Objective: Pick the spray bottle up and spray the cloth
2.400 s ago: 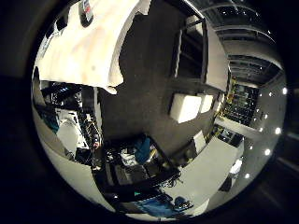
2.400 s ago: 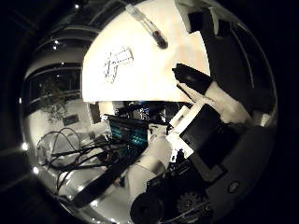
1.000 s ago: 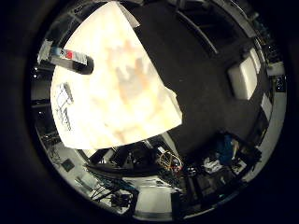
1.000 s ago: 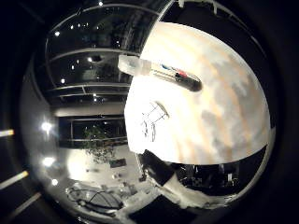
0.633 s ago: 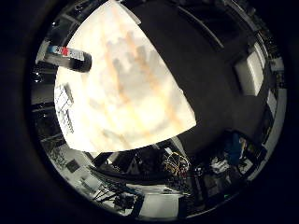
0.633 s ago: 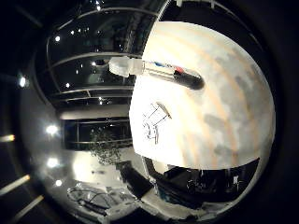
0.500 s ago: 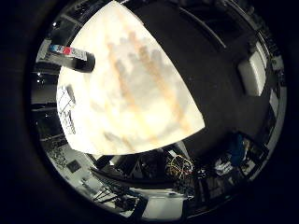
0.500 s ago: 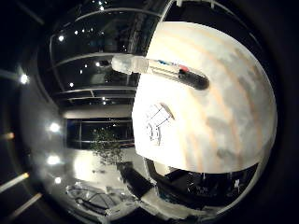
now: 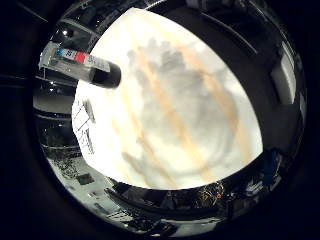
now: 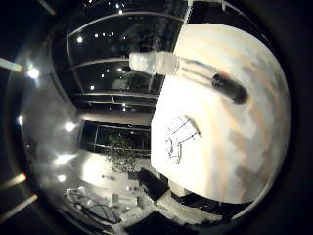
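Observation:
The spray bottle stands on a pale wooden table near one edge; it has a clear body, a red and blue label and a dark base. A small white cloth with a dark checked pattern lies flat on the table a short way from the bottle. Both also show in the thumb side view, the bottle above the cloth. My right hand is over the table, and no part of it shows. A grey shadow falls across the middle of the tabletop.
The table's edges run close to the bottle and the cloth. Beyond them is a dark room with ceiling lights and cluttered equipment on the floor.
The camera has turned to face the table and come closer, so the tabletop fills more of both views. The bottle and the cloth keep their places on the table.

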You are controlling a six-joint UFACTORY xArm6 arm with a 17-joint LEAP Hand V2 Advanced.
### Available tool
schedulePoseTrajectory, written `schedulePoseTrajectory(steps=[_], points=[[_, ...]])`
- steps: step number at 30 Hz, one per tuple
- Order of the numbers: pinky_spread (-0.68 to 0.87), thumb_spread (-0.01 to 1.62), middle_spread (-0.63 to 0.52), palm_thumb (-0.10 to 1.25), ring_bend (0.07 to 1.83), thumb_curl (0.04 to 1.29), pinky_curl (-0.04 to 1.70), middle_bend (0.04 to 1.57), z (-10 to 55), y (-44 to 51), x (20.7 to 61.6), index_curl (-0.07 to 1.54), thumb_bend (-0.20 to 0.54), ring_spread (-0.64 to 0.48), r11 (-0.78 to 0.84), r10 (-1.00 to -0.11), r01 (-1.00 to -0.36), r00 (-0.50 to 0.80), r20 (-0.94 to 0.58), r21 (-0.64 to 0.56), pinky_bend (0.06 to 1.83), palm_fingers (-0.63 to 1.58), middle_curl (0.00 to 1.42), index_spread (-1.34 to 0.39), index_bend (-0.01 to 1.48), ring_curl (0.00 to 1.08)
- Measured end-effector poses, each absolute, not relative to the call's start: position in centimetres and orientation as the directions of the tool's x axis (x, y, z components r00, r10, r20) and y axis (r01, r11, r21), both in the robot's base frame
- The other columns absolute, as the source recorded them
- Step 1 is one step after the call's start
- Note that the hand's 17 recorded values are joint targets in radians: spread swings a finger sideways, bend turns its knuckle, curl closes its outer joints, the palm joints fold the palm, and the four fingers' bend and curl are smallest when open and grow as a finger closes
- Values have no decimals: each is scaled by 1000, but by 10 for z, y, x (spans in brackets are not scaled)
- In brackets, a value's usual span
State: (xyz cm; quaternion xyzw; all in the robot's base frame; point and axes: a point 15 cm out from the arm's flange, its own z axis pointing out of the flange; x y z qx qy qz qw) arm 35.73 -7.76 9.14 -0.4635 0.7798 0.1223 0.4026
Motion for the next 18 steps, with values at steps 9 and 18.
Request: schedulePoseTrajectory(steps=[9,18], points=[[446,899,217,407,412,305,300,259,85,-70,385,225,-29,251,555,-599,-810,-231,-766,-190,542,19,337,-159,145,260],[440,915,207,437,422,305,292,264,81,-62,415,249,-29,240,560,-584,-803,-208,-785,-204,517,57,339,-141,156,260]])
